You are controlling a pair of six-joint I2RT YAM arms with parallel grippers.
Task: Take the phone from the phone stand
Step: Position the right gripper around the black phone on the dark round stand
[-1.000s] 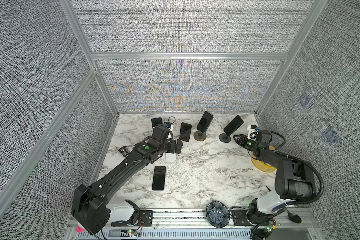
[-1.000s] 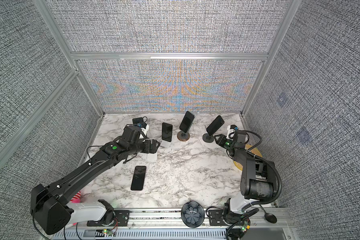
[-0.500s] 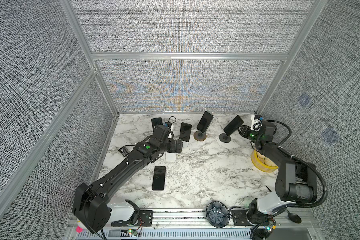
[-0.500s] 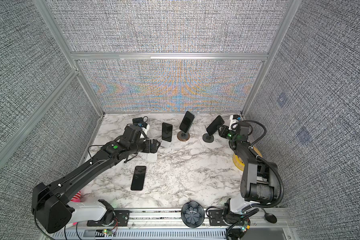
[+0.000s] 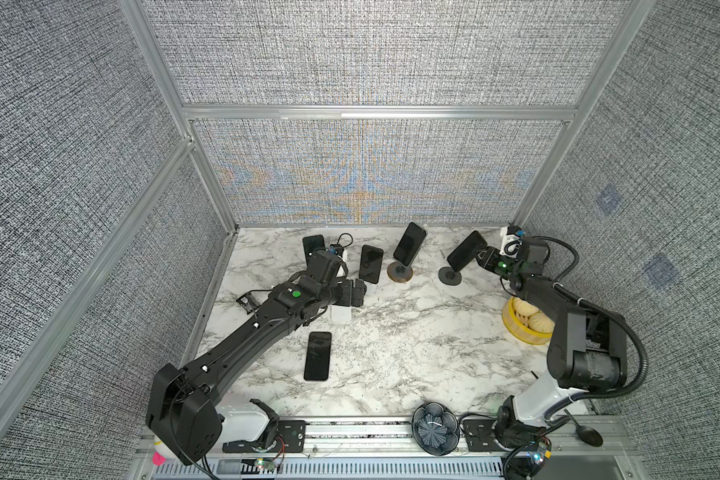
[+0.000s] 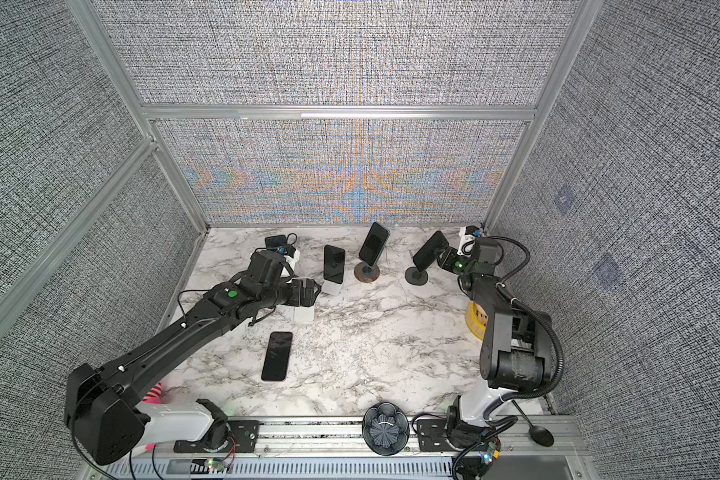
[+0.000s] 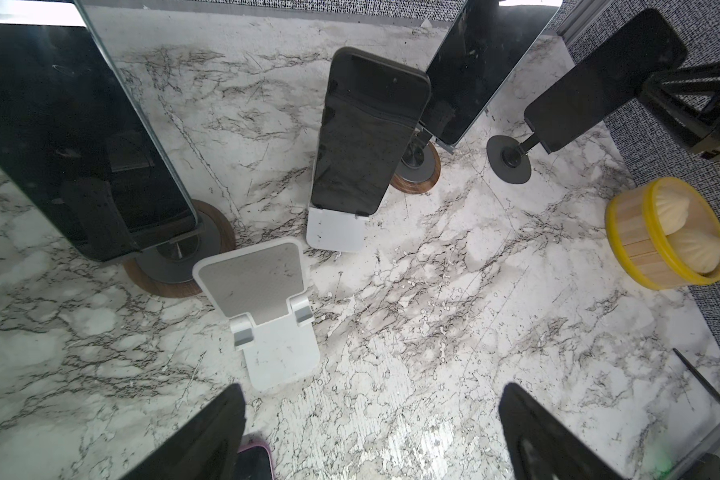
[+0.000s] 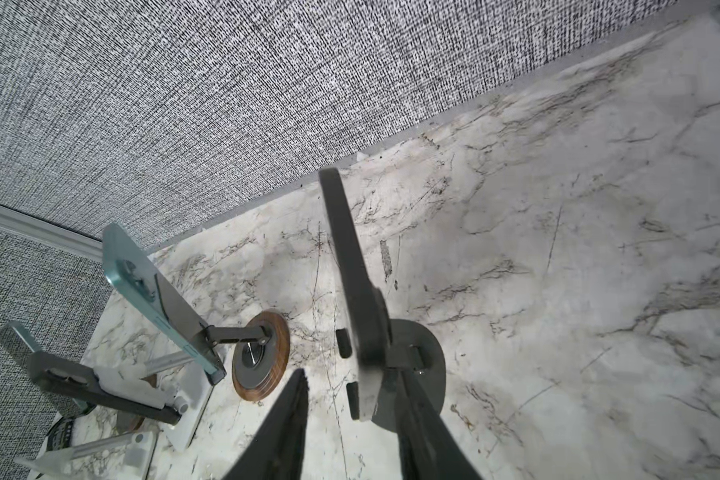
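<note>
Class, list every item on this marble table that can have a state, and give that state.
left gripper, open, holding nothing
black-stand phone, mounted, tilted
right gripper, astride the black-stand phone; grip unclear
centre wood-base phone, mounted
far-left wood-base phone, mounted
white-stand phone, propped upright
spare white stand, empty
flat phone, lying flat, off any stand
steamer basket, lidless, holding buns

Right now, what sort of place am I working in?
Probably a lab robot test cell, not a home: grey fabric panels in aluminium framing enclose a marble-pattern tabletop, with several phones on stands staged along the back.
</note>
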